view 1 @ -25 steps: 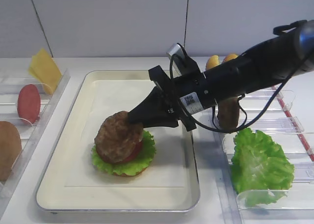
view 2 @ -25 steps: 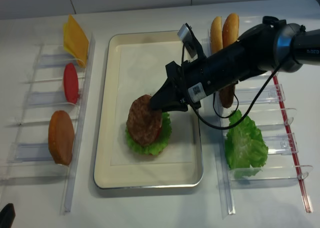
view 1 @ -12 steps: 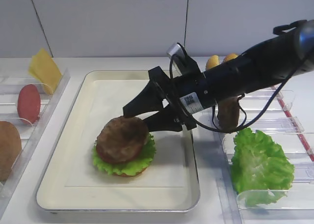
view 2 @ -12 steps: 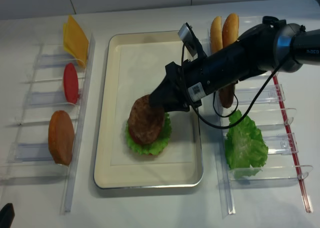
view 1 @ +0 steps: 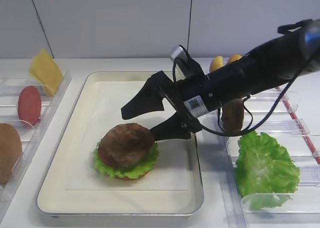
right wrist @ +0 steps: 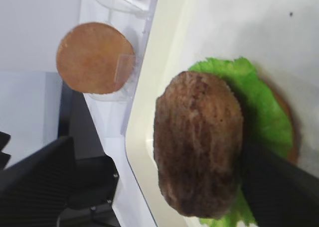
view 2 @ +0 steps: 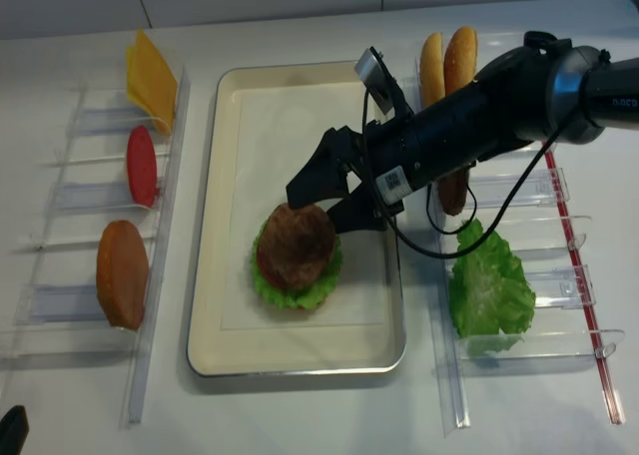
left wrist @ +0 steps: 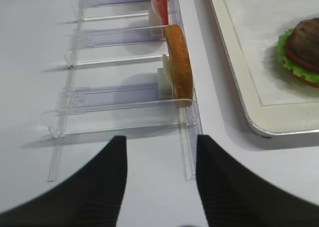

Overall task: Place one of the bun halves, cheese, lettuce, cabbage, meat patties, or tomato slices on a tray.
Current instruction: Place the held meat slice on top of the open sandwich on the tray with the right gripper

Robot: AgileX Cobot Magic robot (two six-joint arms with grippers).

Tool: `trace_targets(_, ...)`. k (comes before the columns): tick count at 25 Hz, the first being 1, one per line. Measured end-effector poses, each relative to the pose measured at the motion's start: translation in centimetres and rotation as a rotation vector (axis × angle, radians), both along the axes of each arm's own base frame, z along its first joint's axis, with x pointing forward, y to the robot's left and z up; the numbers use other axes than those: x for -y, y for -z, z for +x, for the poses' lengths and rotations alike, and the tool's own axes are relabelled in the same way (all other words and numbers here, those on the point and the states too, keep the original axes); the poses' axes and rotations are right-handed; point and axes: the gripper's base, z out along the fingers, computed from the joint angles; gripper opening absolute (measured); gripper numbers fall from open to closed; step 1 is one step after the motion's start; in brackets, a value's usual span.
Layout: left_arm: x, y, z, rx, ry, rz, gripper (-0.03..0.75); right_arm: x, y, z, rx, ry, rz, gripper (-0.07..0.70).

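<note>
A brown meat patty lies on top of a stack of lettuce, a red tomato slice and a bun half in the cream tray. My right gripper is open just behind and right of that patty, one finger raised above it and the other low beside it; nothing is held. The right wrist view shows the patty free between the spread fingers. Off the tray's left, my left gripper is open over bare table beside the clear rack.
The left rack holds cheese, a tomato slice and a bun half. The right rack holds two bun halves, another patty and a lettuce leaf. My right arm crosses the tray's right rim.
My right gripper has gone from shut on the patty to wide open. The patty has dropped from a tilt to lie flat on the lettuce stack.
</note>
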Motion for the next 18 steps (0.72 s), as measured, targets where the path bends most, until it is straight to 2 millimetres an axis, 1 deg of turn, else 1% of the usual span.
trace_targets(4,0.0,0.0,0.0,0.000,0.000,0.000,0.320,0.0,-0.4,0.4,0.019,-0.047,-0.058,0.661)
trace_targets(9,0.0,0.0,0.0,0.000,0.000,0.000,0.320,0.1,-1.6,1.4,0.049,-0.109,-0.181,0.661)
trace_targets(13,0.0,0.0,0.0,0.000,0.000,0.000,0.320,0.1,-3.3,2.3,0.072,-0.154,-0.243,0.661)
trace_targets(15,0.0,0.0,0.0,0.000,0.000,0.000,0.320,0.1,-4.4,2.9,0.092,-0.172,-0.271,0.661)
trace_targets(18,0.0,0.0,0.0,0.000,0.000,0.000,0.320,0.3,-6.2,4.0,0.138,-0.170,-0.364,0.661)
